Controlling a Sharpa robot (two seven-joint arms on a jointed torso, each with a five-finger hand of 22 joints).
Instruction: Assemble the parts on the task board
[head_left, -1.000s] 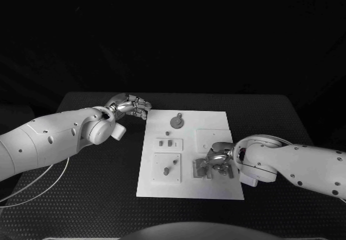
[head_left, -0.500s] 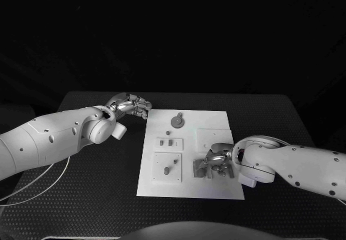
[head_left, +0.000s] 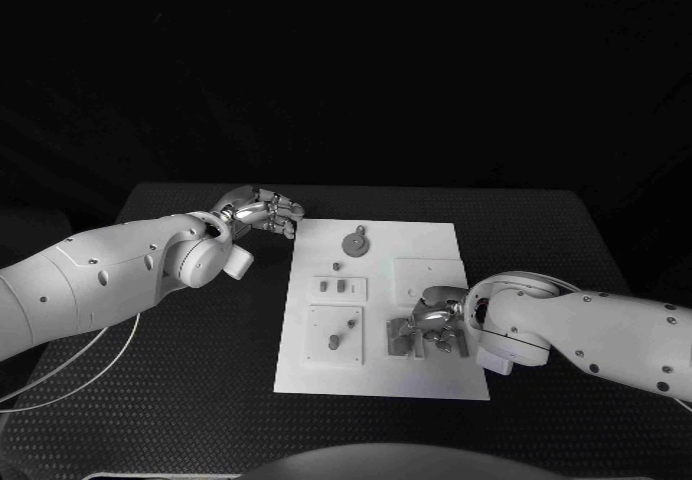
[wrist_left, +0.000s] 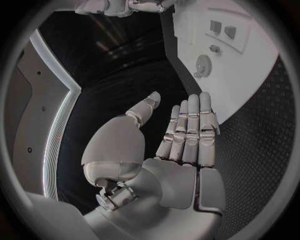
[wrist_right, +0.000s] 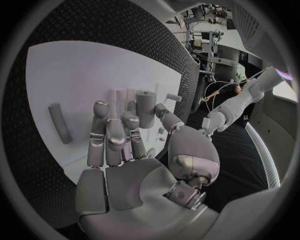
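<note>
The task board (head_left: 378, 300) lies flat in the middle of the black table (head_left: 173, 400), a white plate with several small grey parts on it. Taking the board as the landmark: a round disc part (head_left: 353, 241) sits near its far edge, a small peg (head_left: 333, 266) lies just nearer than the disc, and a small raised panel with two grey blocks on it comes next toward the robot. On the board's near left quarter is a square sub-plate (head_left: 335, 335) carrying a couple of small pieces. On the near right quarter stands a grey block fixture (head_left: 404, 338), and the right hand (head_left: 437, 325) is directly over it, fingers bent down around the fixture and touching it.

In the right wrist view the right hand (wrist_right: 125, 145) has its fingers held close together and pointed onto the board, with a short upright cylinder part (wrist_right: 145, 107) at the fingertips (wrist_right: 131, 120); whether the cylinder is actually pinched cannot be told. A slim grey bar (wrist_right: 57, 122) lies flat on the board beside those fingers, apart from them.

The left hand (head_left: 261, 213) hovers off the board's far left corner, over the bare table. In its wrist view the left hand (wrist_left: 181, 135) is flat with fingers straight and side by side, thumb apart, holding nothing; the board's far edge with the disc (wrist_left: 202, 64) lies beyond the fingertips.
</note>
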